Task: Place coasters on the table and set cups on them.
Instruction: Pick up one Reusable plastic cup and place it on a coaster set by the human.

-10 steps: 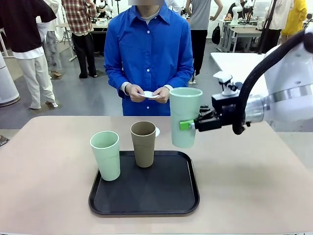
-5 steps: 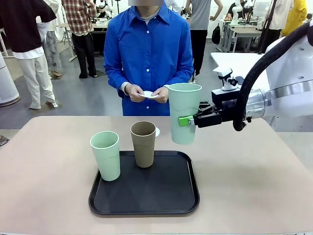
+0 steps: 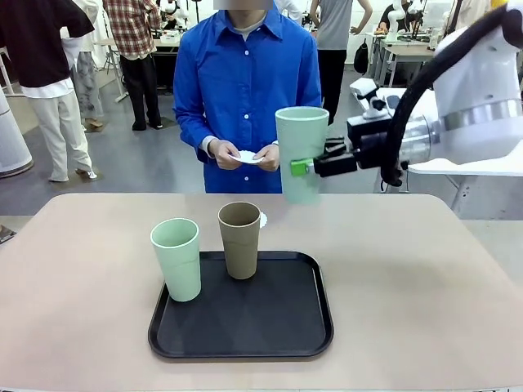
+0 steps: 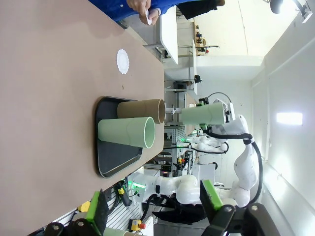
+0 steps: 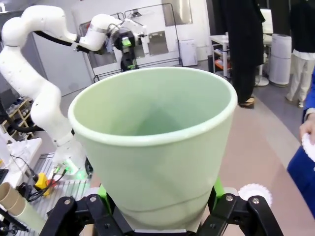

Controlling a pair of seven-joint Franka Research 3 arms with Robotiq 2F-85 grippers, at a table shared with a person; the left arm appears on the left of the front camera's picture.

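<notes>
My right gripper (image 3: 304, 167) is shut on a mint green cup (image 3: 301, 155) and holds it upright in the air above the table's (image 3: 409, 269) far edge, in front of the person. The right wrist view has this cup (image 5: 157, 142) between the gripper's green pads (image 5: 215, 189). A second mint cup (image 3: 176, 259) and a brown cup (image 3: 239, 239) stand on the black tray (image 3: 245, 327). One white coaster (image 3: 262, 220) lies on the table behind the brown cup. The person's hands hold another coaster (image 3: 248, 157). My left gripper (image 4: 155, 204) is open and holds nothing.
The tray sits at the table's middle front, with bare tabletop on both sides. The person in a blue shirt (image 3: 245, 82) stands at the far edge. A white table (image 3: 392, 102) stands behind on the right.
My right gripper has lifted the mint cup higher and carried it slightly left, toward the person. The cups on the tray and the person's hands have stayed put.
</notes>
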